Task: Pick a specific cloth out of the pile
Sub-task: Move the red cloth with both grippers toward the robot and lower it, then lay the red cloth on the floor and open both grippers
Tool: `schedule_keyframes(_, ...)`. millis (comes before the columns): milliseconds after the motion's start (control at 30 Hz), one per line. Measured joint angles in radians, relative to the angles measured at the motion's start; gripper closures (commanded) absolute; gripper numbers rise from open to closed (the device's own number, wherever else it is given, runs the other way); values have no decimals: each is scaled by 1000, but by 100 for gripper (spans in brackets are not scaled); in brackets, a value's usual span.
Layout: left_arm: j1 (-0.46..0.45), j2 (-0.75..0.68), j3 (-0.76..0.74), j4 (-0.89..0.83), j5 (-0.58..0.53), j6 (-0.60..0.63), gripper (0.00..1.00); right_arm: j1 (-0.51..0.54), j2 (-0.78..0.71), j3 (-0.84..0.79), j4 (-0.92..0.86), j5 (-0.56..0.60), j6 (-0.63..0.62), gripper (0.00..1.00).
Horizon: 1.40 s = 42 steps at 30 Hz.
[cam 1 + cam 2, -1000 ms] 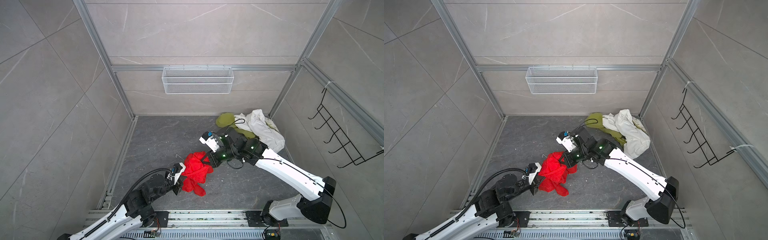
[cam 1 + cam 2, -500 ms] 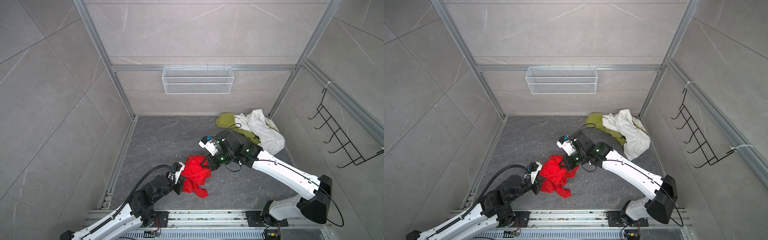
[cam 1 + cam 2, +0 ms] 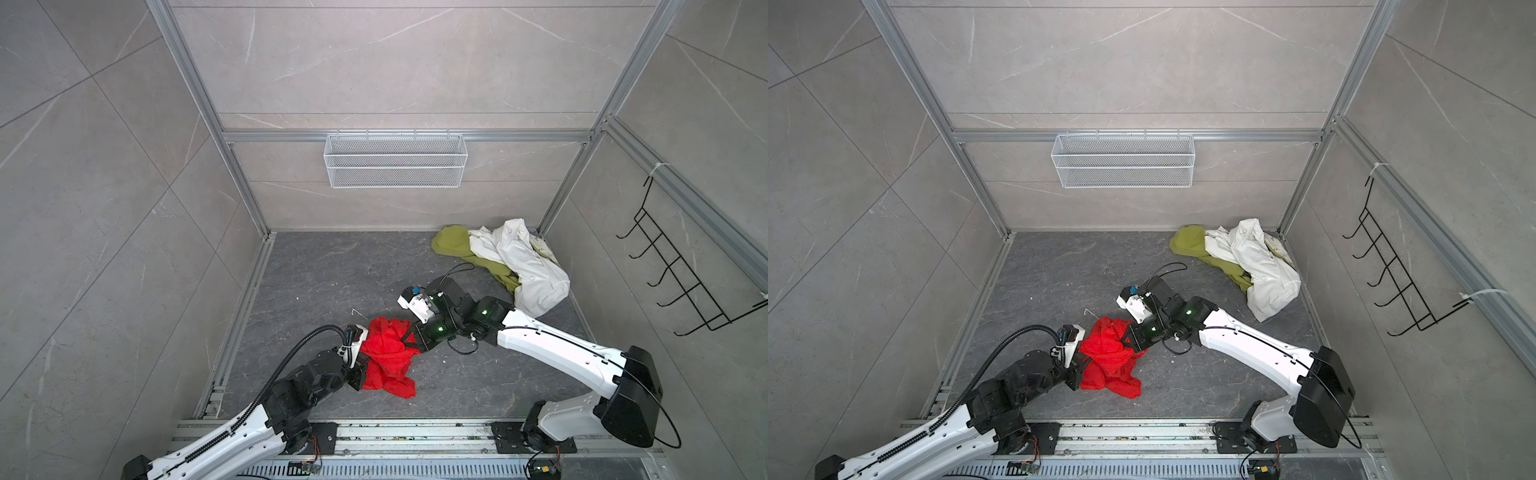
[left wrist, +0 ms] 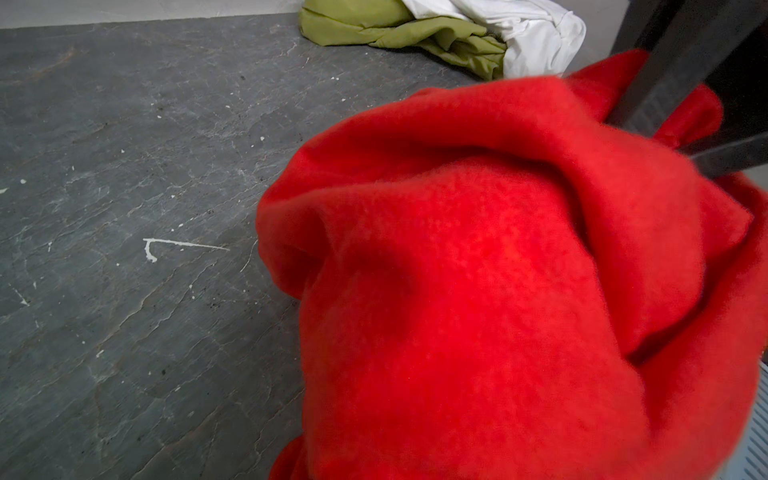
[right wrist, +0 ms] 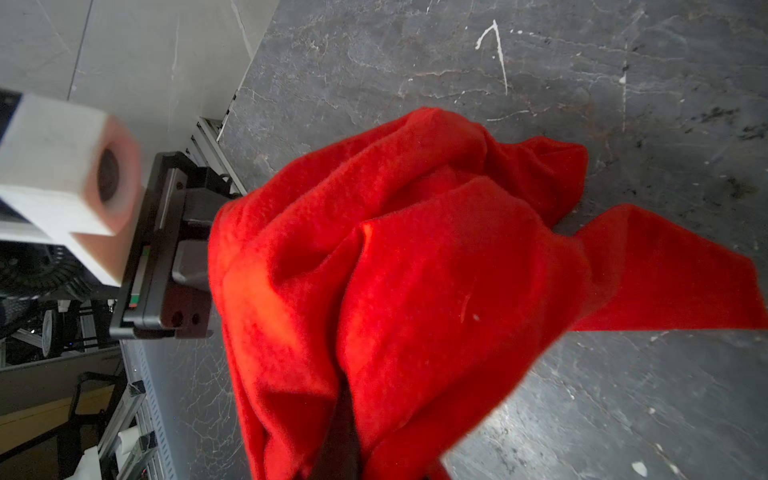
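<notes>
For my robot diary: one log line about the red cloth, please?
bright red wrinkly cloth: apart from green-and-white fabric pile | left tool: shut on it | right tool: shut on it

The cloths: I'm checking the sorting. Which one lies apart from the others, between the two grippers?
The red cloth, bunched between the left gripper and right gripper; the olive-green cloth and white garment lie heaped together in the far right corner.

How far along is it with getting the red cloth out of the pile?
Done: the red cloth sits well apart from the olive-green cloth and white garment in the far corner. In hand: the left gripper and right gripper are both shut on it from opposite sides, a tail drooping toward the floor. Left: probably just setting it down or handing it off.
</notes>
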<state>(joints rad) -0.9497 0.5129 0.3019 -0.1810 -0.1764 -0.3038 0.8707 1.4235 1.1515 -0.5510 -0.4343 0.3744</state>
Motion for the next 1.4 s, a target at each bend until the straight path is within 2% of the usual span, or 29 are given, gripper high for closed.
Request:
schedule_keyframes(333,-13,31,-18,-6,-17,-61,100,5,18,-52,45,1,8,100)
schedule_keyframes(667,-51,164,-21,12,-59,-134,100,5,71,-94,93,4,11,100)
schedule_keyframes(1400,-90,206,-79,55,-101,-206,100,6,170,-204,229,35,9,100)
